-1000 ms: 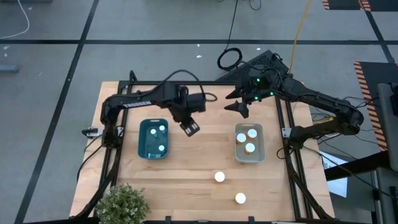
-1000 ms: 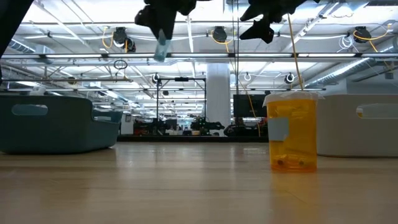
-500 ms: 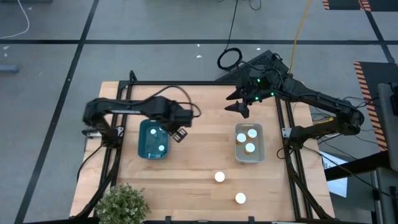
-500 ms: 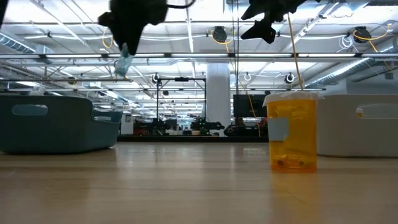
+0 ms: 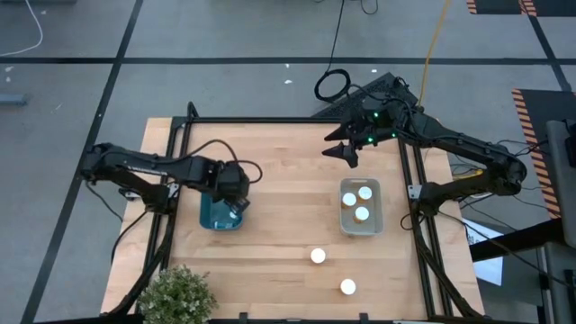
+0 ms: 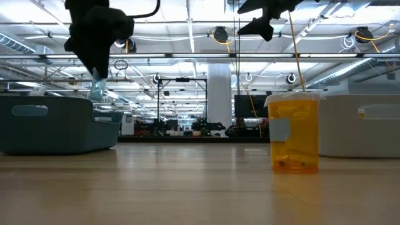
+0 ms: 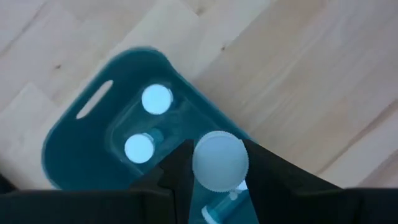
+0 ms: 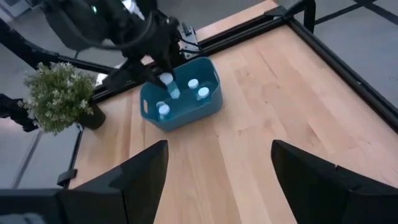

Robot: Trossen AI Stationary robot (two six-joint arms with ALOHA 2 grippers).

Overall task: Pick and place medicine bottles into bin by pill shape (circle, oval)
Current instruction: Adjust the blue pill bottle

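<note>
We see the held medicine bottle (image 7: 220, 163) with its long axis roughly upright, white cap up (slightly tilted in the low view), hanging above the teal bin (image 5: 210, 216) at the table's left. The left arm reaches in from the left edge, its left gripper (image 5: 237, 205) clamped on this bottle. 3 capped bottles (image 7: 156, 99) stand inside. The right gripper (image 5: 346, 152) waits spread apart, far right.

Pale, smooth wooden plank table (image 5: 288, 261), matt teal plastic bin (image 8: 186, 102), translucent whitish plastic bin (image 5: 344, 220), glossy see-through amber plastic bottle (image 6: 294, 140), smooth white plastic caps (image 7: 157, 99), matt black arm frames (image 5: 423, 243)
</note>
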